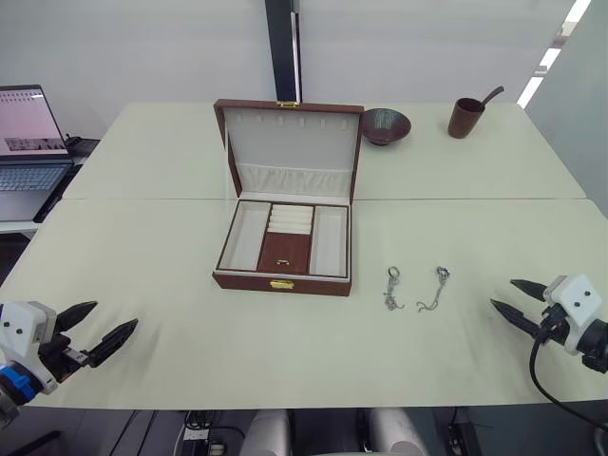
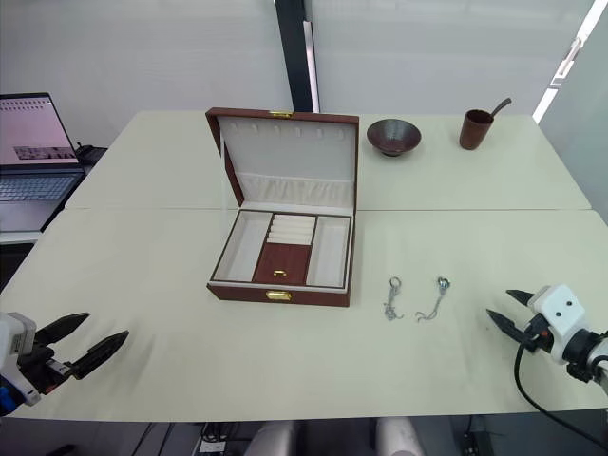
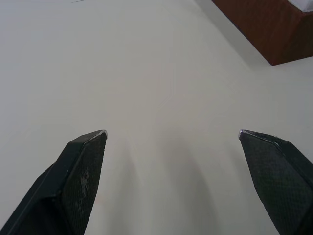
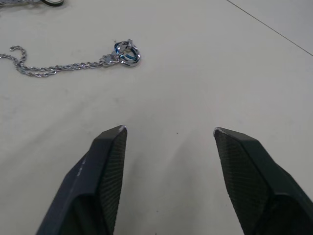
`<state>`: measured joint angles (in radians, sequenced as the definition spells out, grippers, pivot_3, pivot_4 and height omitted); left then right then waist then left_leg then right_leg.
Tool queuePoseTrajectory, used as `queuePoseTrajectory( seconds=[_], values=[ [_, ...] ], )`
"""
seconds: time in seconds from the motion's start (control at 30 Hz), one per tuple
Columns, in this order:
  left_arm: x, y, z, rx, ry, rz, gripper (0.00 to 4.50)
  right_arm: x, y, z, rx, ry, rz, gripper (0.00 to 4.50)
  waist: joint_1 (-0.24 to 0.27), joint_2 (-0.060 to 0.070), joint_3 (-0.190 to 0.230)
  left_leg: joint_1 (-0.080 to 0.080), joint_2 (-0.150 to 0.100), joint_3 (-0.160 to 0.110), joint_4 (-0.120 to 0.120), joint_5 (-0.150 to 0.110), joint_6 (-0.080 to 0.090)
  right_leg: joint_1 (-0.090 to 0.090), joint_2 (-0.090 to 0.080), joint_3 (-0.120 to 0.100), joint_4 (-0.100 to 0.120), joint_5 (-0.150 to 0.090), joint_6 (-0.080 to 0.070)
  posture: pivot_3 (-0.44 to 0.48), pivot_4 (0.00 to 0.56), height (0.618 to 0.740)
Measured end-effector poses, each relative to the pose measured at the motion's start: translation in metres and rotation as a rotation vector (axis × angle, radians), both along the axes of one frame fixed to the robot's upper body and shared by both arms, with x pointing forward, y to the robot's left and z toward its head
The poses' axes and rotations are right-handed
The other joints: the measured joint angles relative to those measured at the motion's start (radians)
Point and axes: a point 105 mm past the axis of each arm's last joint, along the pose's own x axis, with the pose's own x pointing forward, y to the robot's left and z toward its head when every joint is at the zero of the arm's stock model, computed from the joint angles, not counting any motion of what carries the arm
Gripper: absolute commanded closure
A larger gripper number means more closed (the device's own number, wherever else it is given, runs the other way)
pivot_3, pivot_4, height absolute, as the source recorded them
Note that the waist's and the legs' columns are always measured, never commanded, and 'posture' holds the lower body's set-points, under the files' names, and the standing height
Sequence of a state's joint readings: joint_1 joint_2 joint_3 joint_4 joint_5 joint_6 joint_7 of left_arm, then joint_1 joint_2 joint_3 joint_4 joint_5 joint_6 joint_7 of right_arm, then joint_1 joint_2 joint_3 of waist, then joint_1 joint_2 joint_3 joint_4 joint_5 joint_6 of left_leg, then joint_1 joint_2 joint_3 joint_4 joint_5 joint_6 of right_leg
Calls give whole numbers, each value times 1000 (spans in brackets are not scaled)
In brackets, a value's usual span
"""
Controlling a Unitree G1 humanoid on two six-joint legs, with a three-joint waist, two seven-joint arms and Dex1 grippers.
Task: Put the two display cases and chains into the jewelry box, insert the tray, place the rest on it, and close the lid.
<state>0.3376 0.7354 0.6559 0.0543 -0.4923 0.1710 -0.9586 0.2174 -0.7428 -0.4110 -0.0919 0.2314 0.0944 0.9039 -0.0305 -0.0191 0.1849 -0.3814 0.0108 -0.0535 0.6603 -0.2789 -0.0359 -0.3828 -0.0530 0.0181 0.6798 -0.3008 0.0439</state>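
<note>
The jewelry box [image 1: 249, 280] stands open mid-table, its lid [image 1: 294, 141] upright behind it. The tray [image 1: 283, 251], with ring-roll slots and a brown panel with a gold pull, sits inside the box. Two silvery chains [image 1: 392, 288] [image 1: 432, 291] lie side by side on the table right of the box; one chain [image 4: 63, 67] with its ring shows beyond my right fingers. My left gripper [image 1: 114, 316] is open over bare table at the front left, well short of the box. At the front right my right gripper [image 1: 503, 294] is open, clear of the chains. The display cases are out of view.
A laptop [image 1: 28, 142] sits on a side surface at the far left. A dark bowl [image 1: 385, 124] and a brown cup with a spoon [image 1: 465, 117] stand at the back right. A black post [image 1: 282, 47] rises behind the box.
</note>
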Motion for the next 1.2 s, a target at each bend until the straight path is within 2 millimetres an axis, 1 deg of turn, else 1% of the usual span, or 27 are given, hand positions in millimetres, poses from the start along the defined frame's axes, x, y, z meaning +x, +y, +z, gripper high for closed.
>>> queuePoseTrajectory(
  seconds=[0.03, 0.07, 0.2, 0.33, 0.37, 0.4, 0.53, 0.57, 0.67, 0.73, 0.9, 1.0, 1.07, 1.2],
  values=[
    [1, 0, 1, 0, -6, 3, 0, 0, 1, 1, 0, -4, 1, 147, 0, 0, 0, 0, 0, 0, 0, 0, 0, 0, 0, 0, 0, 0, 0, 0, 150, 733],
    [2, -1, 3, -3, -12, 2, 0, 1, 2, 3, 1, -8, 0, 66, 0, 0, 0, 0, 0, 0, 0, 0, 0, 0, 0, 0, 0, 0, 0, 0, 150, 733],
    [3, -5, 5, -17, -9, -20, 0, 2, 6, 7, 12, -5, 0, 66, 0, 0, 0, 0, 0, 0, 0, 0, 0, 0, 0, -1, 0, 0, 0, 0, 150, 733],
    [3, -21, 12, -17, -3, -102, 0, -3, 11, 7, 20, 16, -4, 66, 2, 0, 0, 0, 0, 0, 0, 0, 0, 1, 0, -1, 0, 0, 0, 0, 150, 733],
    [3, -28, 14, -16, 3, -139, 0, -4, 13, 6, 28, 26, -5, 66, 2, 0, 0, 0, 0, -1, 0, 0, 0, 1, 0, -1, 0, 0, 0, 0, 150, 733],
    [3, -39, 17, -15, 10, -198, 0, -6, 17, 7, 45, 36, -4, 66, 2, 0, 0, 0, 0, -1, 0, 0, 0, 1, 0, -1, 0, 0, 0, 0, 150, 733],
    [7, -85, 36, -34, -36, -417, 0, -8, 35, 13, 100, 37, -9, 66, 3, 0, 0, 0, 0, -1, 0, 0, 0, 2, 0, -1, 0, 0, 0, 0, 150, 733],
    [9, -100, 42, -44, -49, -486, 0, -8, 40, 12, 103, 37, -27, 66, 3, -1, 0, 0, 0, -2, 0, 0, 0, 3, 0, -1, 0, 0, 0, 0, 150, 733],
    [13, -143, 61, -71, -115, -681, 0, -5, 54, 4, 123, 54, -96, 66, 4, -1, -1, 0, -1, -2, 0, 0, 0, 3, 0, -1, 0, 0, 0, 0, 150, 733],
    [12, -162, 69, -84, -127, -774, 0, -1, 60, 0, 155, 61, -153, 66, 1, 0, -1, 0, -1, -3, 0, 0, 0, 2, 1, 0, 0, 0, 0, 0, 150, 733],
    [3, -194, 79, -80, -125, -979, 0, 5, 71, -4, 183, 79, -240, 66, 0, 0, -1, 1, 0, -2, 0, 0, 0, 2, 2, 0, 0, 0, 0, 0, 150, 733],
    [2, -208, 86, -89, -146, -1054, 0, 12, 78, -8, 203, 90, -277, 66, 1, 0, -1, 0, -1, -2, 1, 0, 0, 2, 2, 0, 0, 0, 0, 0, 150, 733],
    [2, -213, 89, -87, -155, -1079, 0, 18, 83, -9, 204, 90, -292, 66, 0, 0, -1, 0, -1, -2, 1, 0, 0, 2, 2, 0, 0, 0, 0, 0, 150, 733],
    [2, -215, 88, -92, -153, -1086, 0, 25, 81, -18, 218, 109, -356, 66, 0, 0, -1, 0, -1, -2, 0, 0, 0, 2, 2, 0, 0, 0, 0, 0, 150, 733]
  ],
)
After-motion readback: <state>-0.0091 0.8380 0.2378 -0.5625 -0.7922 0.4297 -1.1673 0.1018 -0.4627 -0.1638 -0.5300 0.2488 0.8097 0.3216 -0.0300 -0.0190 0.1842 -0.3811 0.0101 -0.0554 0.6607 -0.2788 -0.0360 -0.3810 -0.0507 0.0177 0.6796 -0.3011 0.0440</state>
